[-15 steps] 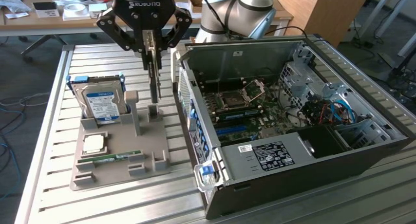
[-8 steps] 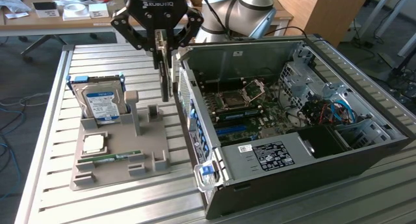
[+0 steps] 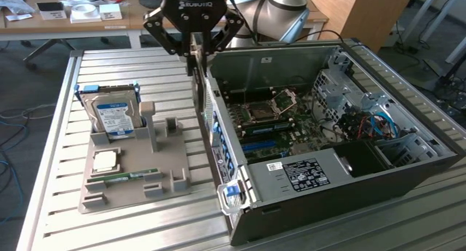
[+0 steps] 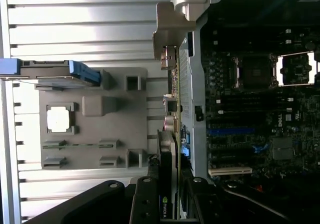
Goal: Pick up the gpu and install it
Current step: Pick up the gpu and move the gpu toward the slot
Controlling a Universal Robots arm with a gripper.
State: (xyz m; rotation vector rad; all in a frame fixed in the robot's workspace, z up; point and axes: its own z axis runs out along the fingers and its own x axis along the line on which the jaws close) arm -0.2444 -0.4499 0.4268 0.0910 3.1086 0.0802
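The pincer (image 3: pixel 195 50) is clenched on the gpu (image 3: pixel 193 65), which hangs clear of the desk (image 3: pixel 109 229) near its far edge. The card is held on edge, long side running level, one finger on each flat face. It hangs above the far end of the case (image 3: pixel 328 207), over the wall that faces the holder (image 3: pixel 171 172). How high it hangs above that wall cannot be told.

In the wrist view the gpu (image 4: pixel 166 154) shows edge-on. Its black cooler face with a small green logo sits between the fingers (image 4: pixel 145 199), and its silver end bracket is at the far end from the pincer. The card runs along the case's slotted wall, just beside the board (image 4: pixel 240 114).

The case lies open on its side over the half of the desk at the exterior view's right. Inside, the board shows an open socket (image 3: pixel 266 109) and a blue slot (image 3: pixel 258 147).

The grey holder lies flat on the desk beside the case, toward the edge at the exterior view's left. A drive (image 3: pixel 109 112) with a blue-white label stands upright at the holder's far end. A square chip (image 3: pixel 106 161) lies flat in a recess nearer the front edge. A RAM stick (image 3: pixel 124 177) lies just beside the chip, on its near side.
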